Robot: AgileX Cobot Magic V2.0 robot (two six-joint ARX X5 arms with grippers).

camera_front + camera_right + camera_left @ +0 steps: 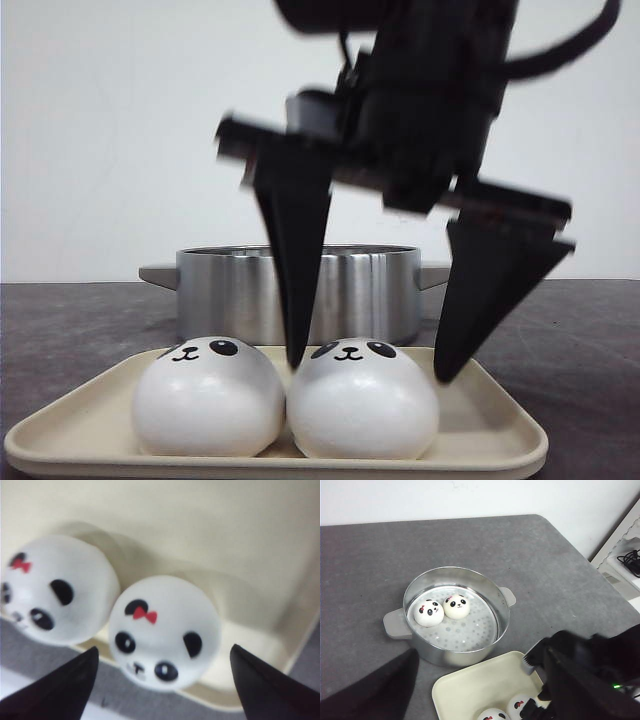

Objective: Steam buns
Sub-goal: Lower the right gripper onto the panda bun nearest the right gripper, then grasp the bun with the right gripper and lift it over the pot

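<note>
Target bun: the right-hand bun (362, 398) sits low centre of the front frame on the tray (500, 440), touching the left-hand bun (208, 395)
Steamed pair: two buns in the pot (442, 610) lie side by side, left of centre in the left wrist frame
Right gripper: the right gripper (375, 365) hangs spread wide over the target, one fingertip at the seam between the two tray buns, the other beyond its outer flank; nothing held
Left gripper: only dark blurred shapes at the lower edge of the left wrist frame; cannot tell its state
Risk, neighbour: the inner finger looks likely to wedge against or shove the left-hand bun, since there is no gap there
Risk, grip: a smooth domed surface could squirt out of tapered fingers if pinched high
Risk, tray: the outer finger may catch the raised rim
Surfaces: buns glossy white, printed black eyes, red bows; tray matte cream, rounded corners; steamer pot (502, 625) brushed metal with a perforated insert and grey handles; table (370, 555) dull grey
</note>
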